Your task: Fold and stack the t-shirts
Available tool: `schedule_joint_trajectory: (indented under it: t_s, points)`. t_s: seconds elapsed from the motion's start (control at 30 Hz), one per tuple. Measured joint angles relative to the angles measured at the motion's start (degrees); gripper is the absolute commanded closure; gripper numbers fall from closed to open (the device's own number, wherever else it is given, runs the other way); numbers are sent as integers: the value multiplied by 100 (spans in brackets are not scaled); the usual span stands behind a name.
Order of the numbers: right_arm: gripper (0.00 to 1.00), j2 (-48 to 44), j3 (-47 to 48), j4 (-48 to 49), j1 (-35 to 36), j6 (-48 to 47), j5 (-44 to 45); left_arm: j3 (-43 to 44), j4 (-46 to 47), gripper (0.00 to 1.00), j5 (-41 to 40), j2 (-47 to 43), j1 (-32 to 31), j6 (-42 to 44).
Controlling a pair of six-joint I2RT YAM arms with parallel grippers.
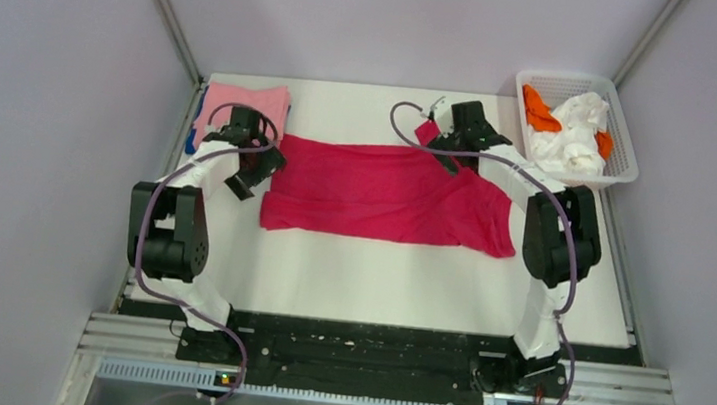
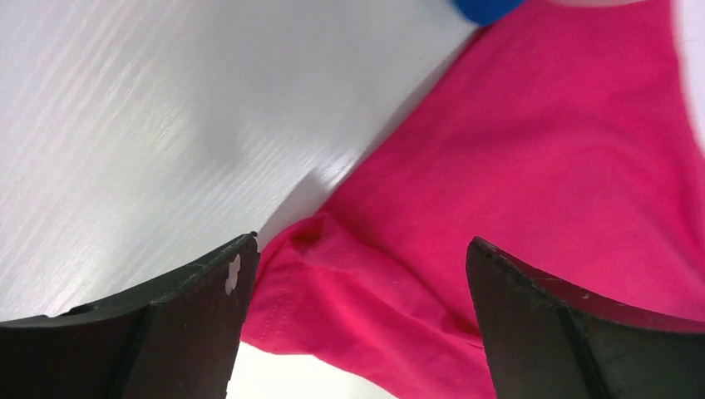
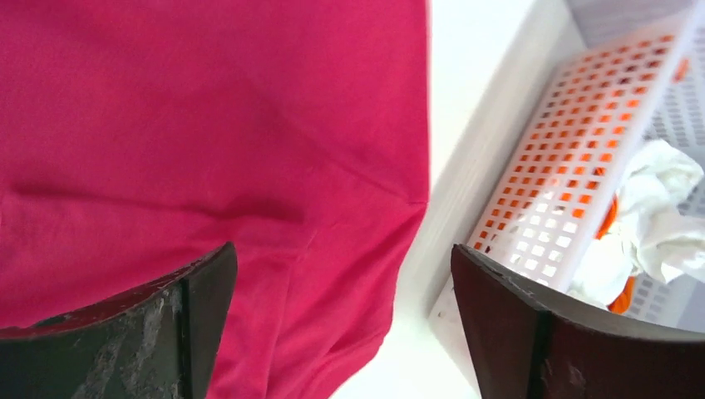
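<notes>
The crimson-red t-shirt (image 1: 386,193) lies spread across the middle of the white table, folded into a wide band. My left gripper (image 1: 255,174) is open at its left edge; the left wrist view shows a red corner (image 2: 349,291) between the open fingers. My right gripper (image 1: 444,143) is open over the shirt's far right corner; the right wrist view shows red cloth (image 3: 249,166) below it. The light pink shirt (image 1: 241,110) lies folded at the far left, with a bit of the deep blue shirt (image 1: 190,137) showing under it and in the left wrist view (image 2: 486,8).
A white plastic basket (image 1: 624,140) stands at the far right corner, holding white and orange cloths (image 1: 574,125); it shows in the right wrist view (image 3: 582,141) close to the right finger. Grey walls enclose the table on three sides.
</notes>
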Motion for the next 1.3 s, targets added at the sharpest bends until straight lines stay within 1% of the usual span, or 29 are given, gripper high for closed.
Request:
schedule_joint_trajectory:
  t_s: [0.07, 0.13, 0.17, 0.3, 0.4, 0.47, 0.53, 0.6, 0.67, 0.8, 0.9, 1.03, 1.2, 1.3]
  points:
    - [1, -63, -101, 343, -7, 326, 197, 105, 63, 1, 35, -85, 0, 61]
    - [1, -328, -428, 623, -11, 807, 269, 105, 96, 1, 160, -256, 0, 111]
    - [1, -549, -673, 678, -9, 1113, 273, 96, 111, 1, 297, -380, -2, 155]
    - [1, -1878, -1801, 605, -9, 2826, 83, -63, 334, 1, 907, -721, -61, 284]
    - [1, -2870, -2557, 636, -11, 4033, -695, -249, 437, 1, 1250, -734, -210, 356]
    - [1, -3261, -3005, 791, -11, 4623, -1333, -435, 472, 1, 1425, -686, -321, 387]
    - [1, -3392, -3394, 938, -9, 5073, -1891, -632, 501, 1, 1552, -601, -409, 400]
    - [1, -3314, -3689, 981, -9, 5399, -2218, -772, 577, 1, 1604, -461, -424, 402]
    - [1, -3143, -3869, 903, -9, 5613, -2295, -791, 610, 1, 1578, -286, -415, 422]
    - [1, -2876, -4013, 686, -120, 5884, -2022, -531, 577, 1, 1364, 125, -385, 461]
    - [1, -2830, -4157, 730, -468, 5971, -1884, -334, 625, 1, 1220, 299, -365, 492]
    - [1, -2660, -4249, 955, -925, 6172, -1681, -319, 625, 1, 1130, 313, -356, 551]
    - [1, -2723, -4297, 962, -949, 6332, -1534, -345, 514, 1, 994, 275, -352, 623]
    - [1, -3110, -4577, 717, -951, 6411, -1458, -680, 535, 1, 977, -2, -348, 636]
